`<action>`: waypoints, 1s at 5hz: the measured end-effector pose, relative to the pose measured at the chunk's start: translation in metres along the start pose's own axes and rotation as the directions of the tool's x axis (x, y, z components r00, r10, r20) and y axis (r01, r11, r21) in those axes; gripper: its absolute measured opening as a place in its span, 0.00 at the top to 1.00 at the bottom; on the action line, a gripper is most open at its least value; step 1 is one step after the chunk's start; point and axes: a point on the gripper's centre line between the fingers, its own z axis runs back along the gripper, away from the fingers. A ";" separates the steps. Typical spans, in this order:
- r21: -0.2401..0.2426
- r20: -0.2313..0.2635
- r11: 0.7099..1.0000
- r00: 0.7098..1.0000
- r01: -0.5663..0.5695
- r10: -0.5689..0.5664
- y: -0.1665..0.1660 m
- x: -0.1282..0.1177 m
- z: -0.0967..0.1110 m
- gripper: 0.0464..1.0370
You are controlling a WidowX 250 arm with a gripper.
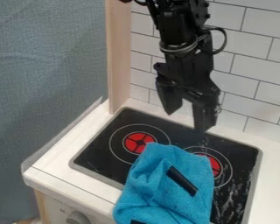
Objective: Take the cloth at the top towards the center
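Pincer (188, 119): above the stovetop's (100, 153) far side, fingers apart.
Blue cloth (169, 188): rumpled, near side, partly covering the right burner (215, 165).

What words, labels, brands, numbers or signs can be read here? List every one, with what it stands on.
No text can be read.
Front panel, beside the knob: a small mark, too small to read.
Black patch on the blue cloth: no lettering that I can make out.
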 end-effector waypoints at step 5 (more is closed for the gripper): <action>0.055 -0.208 0.995 0.973 -0.085 0.095 0.020 -0.044 -0.077 0.04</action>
